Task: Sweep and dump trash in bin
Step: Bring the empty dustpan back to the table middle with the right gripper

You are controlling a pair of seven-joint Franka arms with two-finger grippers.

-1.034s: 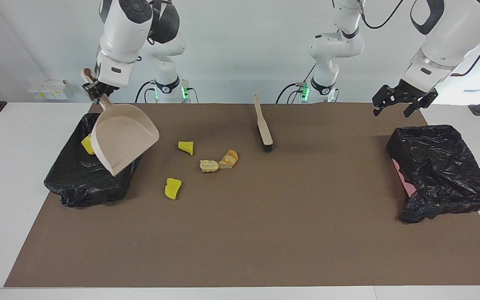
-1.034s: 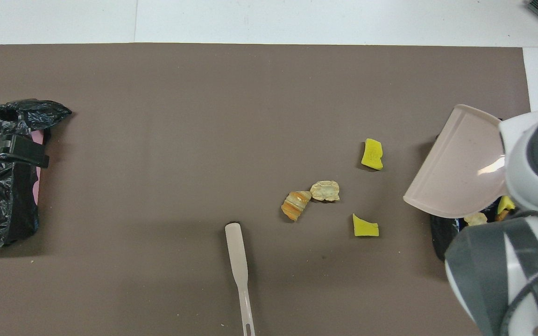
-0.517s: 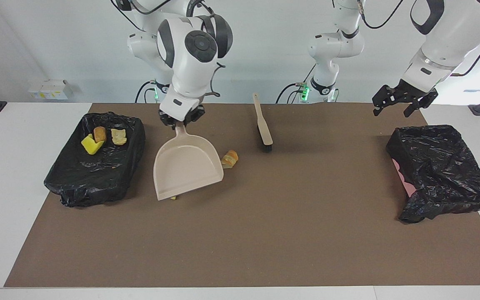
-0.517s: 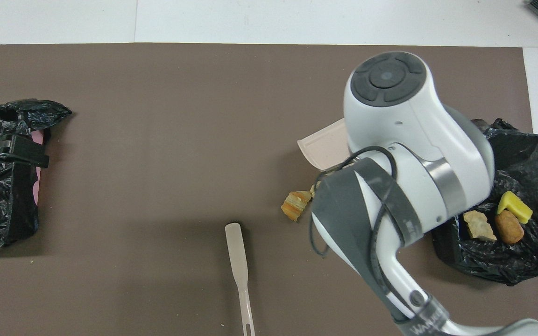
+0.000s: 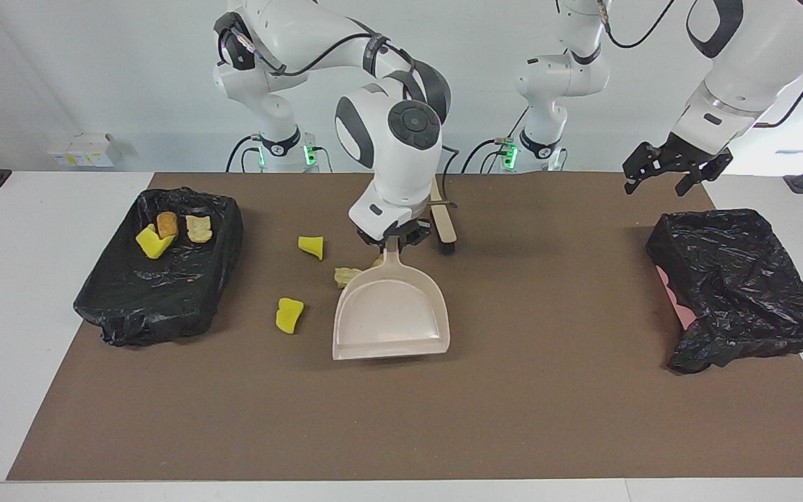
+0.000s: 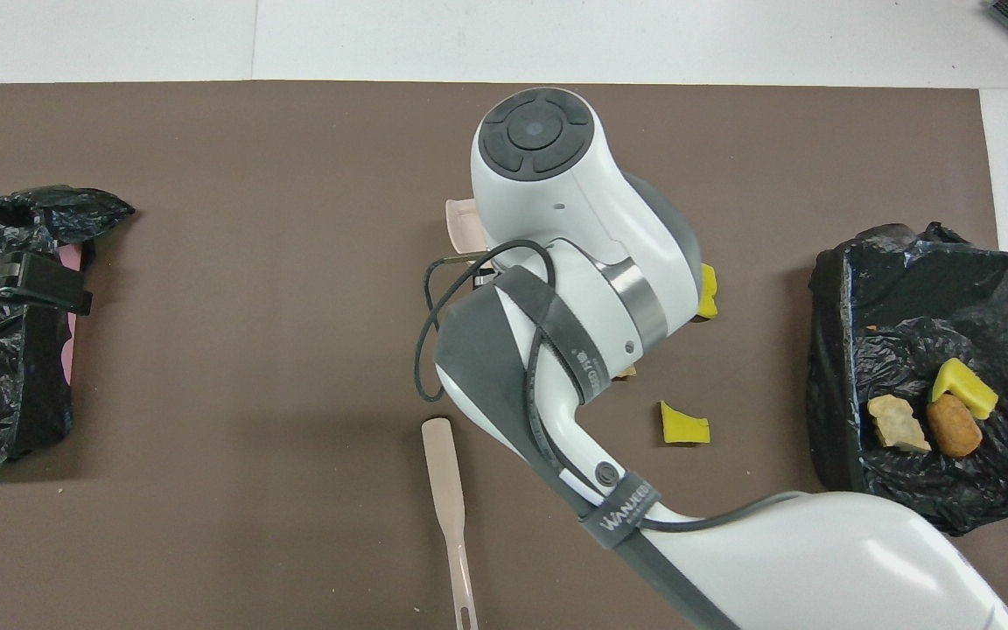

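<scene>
Trash is split btwn bin and mat: three pcs, one yellow (image 5: pixel 154 243), one brown (image 5: pixel 166 224), one tan (image 5: pixel 199 228), lie in the black-lined bin (image 5: pixel 123 314) at the right arm's end of the table. On the brown mat (image 5: pixel 548 418) w/ them out of the bin, two yellow chunks (image 5: pixel 311 247) (image 5: pixel 288 314) sit btwn bin and dustpan, one nearer the robots than the other. A tan lump (image 5: pixel 343 276) shows just beside the pan's edge, partly hidden. Right gripper (image 5: pixel 392 240) is clamped on the handle of the beige dustpan (image 5: pixel 391 317), pan mouth pointing away from the robots, mid-mat. Brush (image 5: pixel 443 226) lies on the mat just beside that gripper, nearer the robots than the pan. Left gripper (image 5: pixel 666 171) hangs w/ fingers spread wide, holding nothing, over the mat near the second black-bagged bin (image 5: pixel 743 286) at the left arm's end; that arm waits.
</scene>
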